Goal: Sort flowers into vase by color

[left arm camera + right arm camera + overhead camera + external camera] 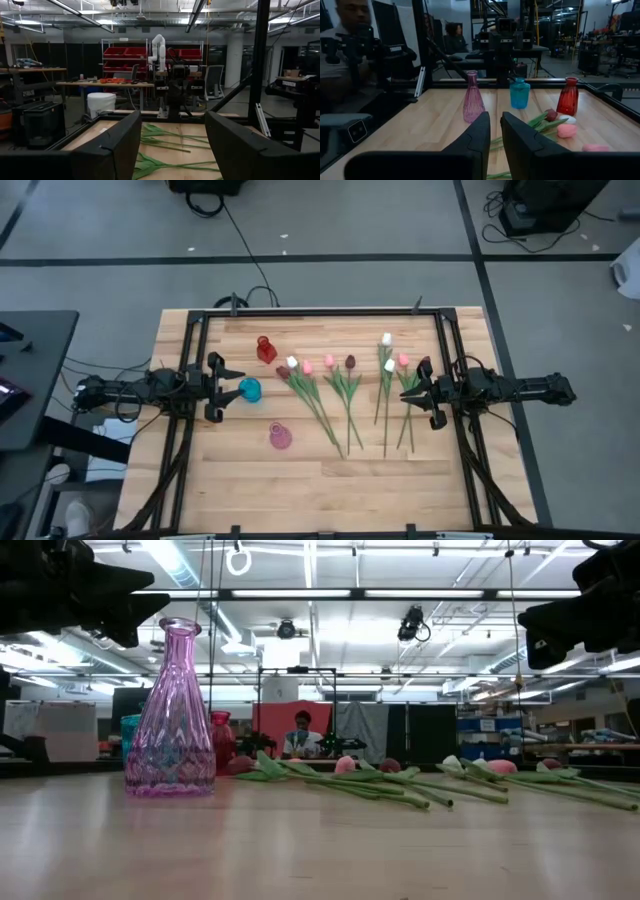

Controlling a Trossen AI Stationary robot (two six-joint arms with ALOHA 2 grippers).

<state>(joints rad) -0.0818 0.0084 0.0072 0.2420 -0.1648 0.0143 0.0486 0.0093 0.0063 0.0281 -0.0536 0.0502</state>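
Observation:
Several artificial tulips (340, 385) lie flat in the middle of the table, heads white, pink and dark red toward the far edge, green stems toward the near edge; they also show in the low view (400, 780). Three vases stand upright left of them: red (265, 348), blue (250, 389) and pink (279, 436). My left gripper (236, 385) hovers high beside the blue vase, about half open. My right gripper (410, 393) hovers high over the right-hand tulips, its fingers shut but for a narrow slit (495, 120).
A dark metal frame (320, 311) runs along the table's far edge and both sides. Bare wood (330, 490) lies between the stems and the near edge. In the right wrist view a person (350, 30) sits beyond the table's left side.

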